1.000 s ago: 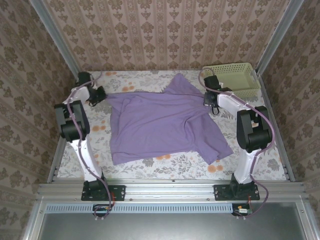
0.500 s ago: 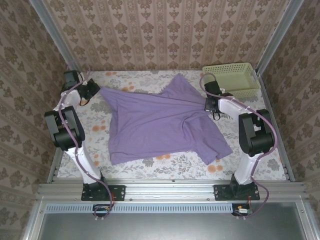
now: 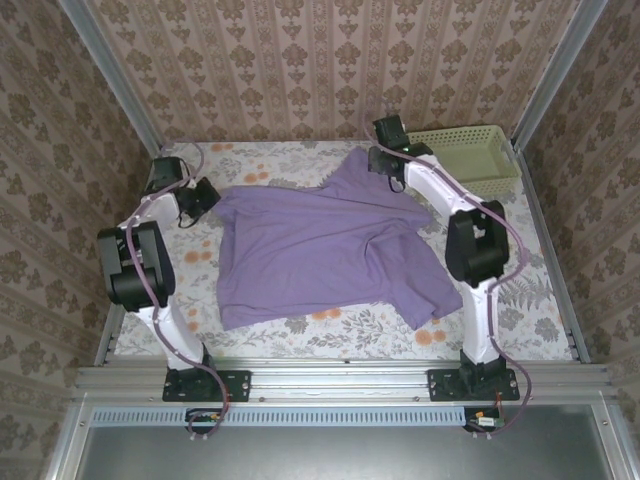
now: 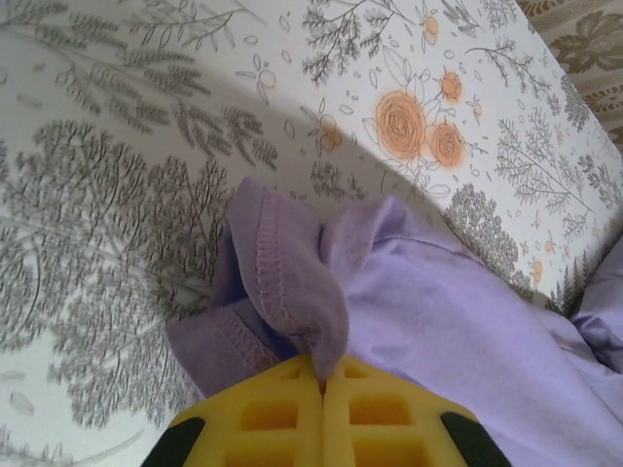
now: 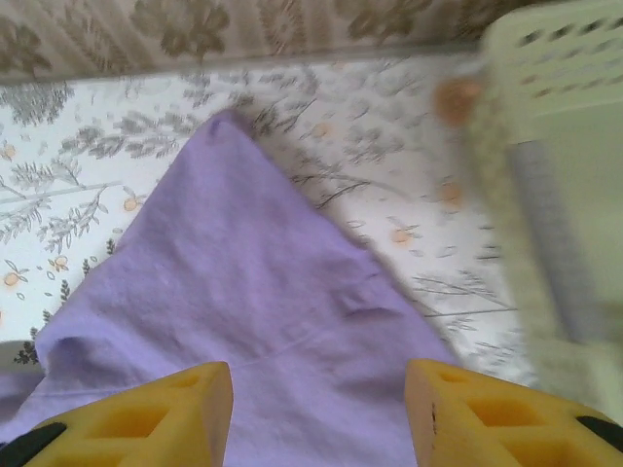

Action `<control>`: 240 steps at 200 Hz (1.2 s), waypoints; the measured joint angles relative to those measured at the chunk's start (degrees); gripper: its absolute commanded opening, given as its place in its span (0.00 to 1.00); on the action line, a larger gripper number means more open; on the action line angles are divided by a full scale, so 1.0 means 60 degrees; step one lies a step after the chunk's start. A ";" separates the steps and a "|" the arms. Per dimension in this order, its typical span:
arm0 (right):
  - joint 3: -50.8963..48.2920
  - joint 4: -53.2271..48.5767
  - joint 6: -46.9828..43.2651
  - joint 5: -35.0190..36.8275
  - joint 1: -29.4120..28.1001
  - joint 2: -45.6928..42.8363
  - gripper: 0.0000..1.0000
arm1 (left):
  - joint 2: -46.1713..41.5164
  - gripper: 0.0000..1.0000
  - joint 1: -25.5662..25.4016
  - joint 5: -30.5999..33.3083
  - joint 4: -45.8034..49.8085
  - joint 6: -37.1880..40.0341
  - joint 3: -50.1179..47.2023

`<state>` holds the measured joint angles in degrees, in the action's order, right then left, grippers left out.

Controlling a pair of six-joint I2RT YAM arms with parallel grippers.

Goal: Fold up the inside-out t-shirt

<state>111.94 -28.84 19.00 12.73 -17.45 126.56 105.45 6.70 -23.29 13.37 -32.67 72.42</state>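
inside-out t-shirt: lay spread and creased across the middle of the floral tablecloth; plain lavender, one pointed corner reaching toward the far wall, another toward the near right.
inside-out t-shirt, left wrist view: ran off to the right from the fingers, smooth and thin.
inside-out t-shirt, right wrist view: lay flat on the cloth, narrowing to a pointed tip at the far end.
left gripper: sat at the shirt's far-left edge in the top view; in its own wrist view was pressed closed, yellow fingers meeting with no gap, pinching a bunched piece of the fabric.
pinched fold: stood out from between the fingers, showed a stitched hem along its edge, was held up above the tablecloth.
right gripper: was at the far side of the table, over the shirt's far corner and near the basket; in its own wrist view stood parted, yellow fingers well apart, nothing clamped between them; contact with the fabric below could not be told.
basket: pale green mesh, stood in the far-right corner, apart from the shirt; showed blurred at the right edge of the right wrist view.
wallpaper: patterned, enclosed the table on three sides.
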 measured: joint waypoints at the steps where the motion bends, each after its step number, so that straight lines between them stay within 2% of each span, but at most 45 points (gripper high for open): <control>1: 0.0044 -0.0011 0.0004 -0.0022 -0.0007 0.0055 0.51 | -0.0025 0.00 0.0000 -0.0004 -0.0011 -0.0015 -0.0025; 28: 0.1075 -0.0761 0.0146 -0.0641 -0.0113 0.1632 0.51 | -0.0798 0.00 -0.0011 0.0215 -0.0408 -0.0499 -0.0907; 61: 0.0849 -0.1410 0.0590 -0.0841 -0.0273 0.2193 0.51 | -0.1381 0.00 -0.0127 0.0466 -0.0710 -0.1009 -0.1861; 79: 0.0018 -0.1151 0.0889 -0.0849 -0.0310 0.1694 0.50 | -0.1647 0.00 -0.0138 0.0696 -0.0765 -0.1188 -0.2382; 133: -0.5191 0.0324 0.1923 -0.0696 -0.0393 -0.1475 0.49 | -0.2779 0.00 -0.0069 0.1439 -0.0951 -0.1577 -0.3745; 160: -0.6306 0.0368 0.1982 -0.0699 -0.0663 -0.2339 0.50 | -0.3442 0.00 0.0055 0.1818 -0.1016 -0.1654 -0.4233; 196: -0.5770 0.0091 0.1723 -0.0408 -0.0776 -0.2546 0.51 | -0.3960 0.00 0.0135 0.2189 -0.1016 -0.1683 -0.4357; 240: -0.2550 -0.0164 0.1286 -0.0095 -0.0073 -0.1559 0.51 | -0.3982 0.00 0.0135 0.2218 -0.0933 -0.1679 -0.4357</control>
<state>96.64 -29.82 26.72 12.16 -17.89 117.21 81.56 7.51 -9.98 7.77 -42.74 46.28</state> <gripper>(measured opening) 0.513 0.042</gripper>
